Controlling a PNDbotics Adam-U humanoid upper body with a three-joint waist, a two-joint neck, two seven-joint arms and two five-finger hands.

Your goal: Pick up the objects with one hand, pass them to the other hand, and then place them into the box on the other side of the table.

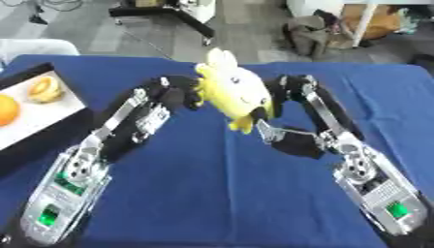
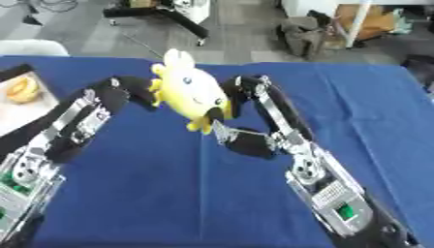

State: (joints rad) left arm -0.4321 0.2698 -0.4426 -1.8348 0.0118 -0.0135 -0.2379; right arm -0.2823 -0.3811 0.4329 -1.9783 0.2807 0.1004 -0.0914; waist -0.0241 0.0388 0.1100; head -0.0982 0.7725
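A yellow plush toy [image 1: 230,91] with ears and a small face is held up over the middle of the blue table [image 1: 212,193]. My left hand [image 1: 176,93] has its curled fingers against the toy's left side. From the right, my right hand [image 1: 284,92] grips it, and one dark finger [image 1: 259,113] wraps over the toy's lower right. The black-rimmed box [image 1: 34,121] with a white floor lies at the table's left edge. In it are a whole orange [image 1: 5,109] and a cut orange half [image 1: 44,89].
Beyond the table's far edge is grey floor with a black equipment stand [image 1: 174,14] and bags [image 1: 318,31]. A white object [image 1: 34,47] shows at the far left corner. Blue cloth stretches between and in front of my forearms.
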